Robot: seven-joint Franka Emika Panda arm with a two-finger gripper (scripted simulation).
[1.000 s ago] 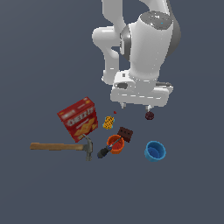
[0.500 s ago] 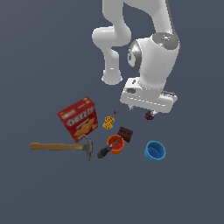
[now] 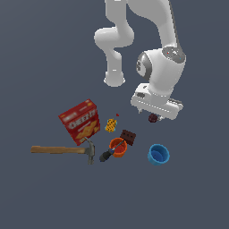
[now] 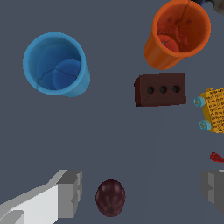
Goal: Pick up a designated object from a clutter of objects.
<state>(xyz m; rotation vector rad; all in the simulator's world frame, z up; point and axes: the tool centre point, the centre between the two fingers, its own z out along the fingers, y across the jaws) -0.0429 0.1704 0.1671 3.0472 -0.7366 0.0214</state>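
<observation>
The designated object, a tiny dark maroon lump [image 3: 153,118] [image 4: 110,197], lies apart from the clutter on the exterior view's right. My gripper [image 3: 156,113] [image 4: 142,189] hangs directly over it, open. In the wrist view the lump sits between the two grey fingers [image 4: 70,193], nearer to one of them and touching neither. The rest of the clutter is a red cracker box [image 3: 81,121], a hammer [image 3: 62,150], an orange cup [image 3: 118,147] [image 4: 179,33], a blue cup [image 3: 158,154] [image 4: 56,63], a brown block [image 3: 128,136] [image 4: 160,89] and a yellow-orange piece [image 3: 110,125] [image 4: 214,109].
A black-handled tool [image 3: 105,155] leans at the orange cup. A tiny red dot [image 3: 117,115] [image 4: 216,157] lies near the yellow-orange piece. The arm's white links [image 3: 134,31] rise behind the scene.
The hand has moved toward the exterior view's right and come down over the maroon lump. None of the objects has shifted.
</observation>
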